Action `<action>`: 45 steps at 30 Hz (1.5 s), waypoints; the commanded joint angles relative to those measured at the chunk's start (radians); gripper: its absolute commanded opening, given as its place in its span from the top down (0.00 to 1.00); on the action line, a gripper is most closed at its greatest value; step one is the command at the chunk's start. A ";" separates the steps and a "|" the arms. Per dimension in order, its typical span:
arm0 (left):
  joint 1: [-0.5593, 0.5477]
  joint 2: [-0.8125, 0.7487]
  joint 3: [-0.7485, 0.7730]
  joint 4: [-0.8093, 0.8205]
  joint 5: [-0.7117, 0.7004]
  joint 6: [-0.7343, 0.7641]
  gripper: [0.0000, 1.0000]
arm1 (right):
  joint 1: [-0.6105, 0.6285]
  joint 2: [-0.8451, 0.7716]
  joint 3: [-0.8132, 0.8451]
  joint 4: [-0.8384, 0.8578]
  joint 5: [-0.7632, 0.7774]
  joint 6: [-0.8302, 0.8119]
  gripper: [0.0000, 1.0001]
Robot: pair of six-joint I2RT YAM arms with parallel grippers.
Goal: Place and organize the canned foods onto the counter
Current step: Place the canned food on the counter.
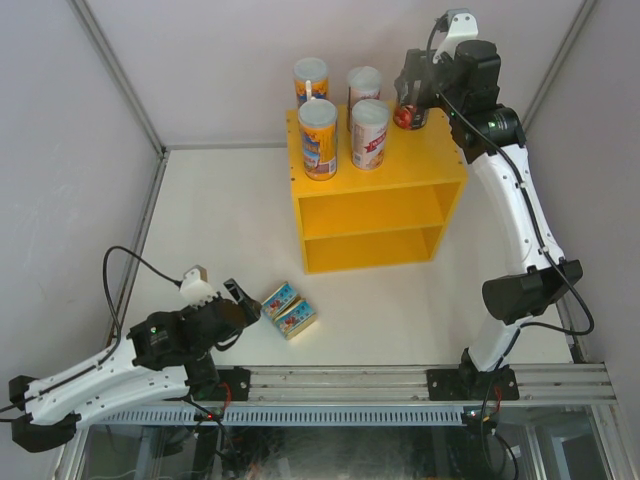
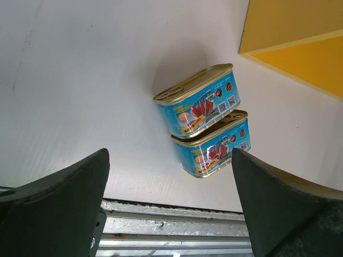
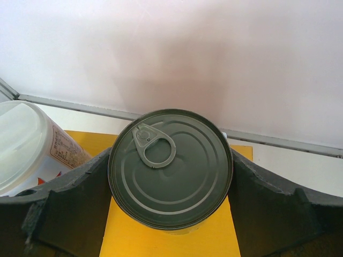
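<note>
Steel can (image 3: pixel 170 168), its grey pull-tab lid visible only from the wrist, its red label only overhead, stands at the back right corner of the counter (image 1: pixel 432 152), clasped by the right gripper (image 1: pixel 411 100); left gripper (image 1: pixel 243 303) gapes before two flat tins (image 2: pixel 203 120)

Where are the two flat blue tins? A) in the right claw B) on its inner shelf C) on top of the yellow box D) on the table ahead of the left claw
D: the blue tins lie side by side on the table before the open left claw.
</note>
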 commanded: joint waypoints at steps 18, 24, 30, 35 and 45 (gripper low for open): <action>-0.004 -0.028 -0.028 0.029 -0.048 0.006 0.01 | 0.004 -0.077 -0.040 0.036 -0.001 0.019 0.00; -0.005 -0.014 -0.025 0.048 -0.046 0.009 0.01 | 0.002 -0.116 -0.038 0.048 0.002 0.020 0.00; -0.004 -0.003 -0.010 0.051 -0.045 0.022 0.01 | -0.002 -0.167 -0.038 0.055 -0.003 0.025 0.01; -0.005 0.002 -0.010 0.055 -0.029 0.026 0.01 | 0.004 -0.217 -0.054 0.073 0.002 0.039 0.01; -0.003 0.011 -0.056 0.130 0.078 0.049 0.01 | 0.082 -0.462 -0.261 0.136 0.101 0.040 0.03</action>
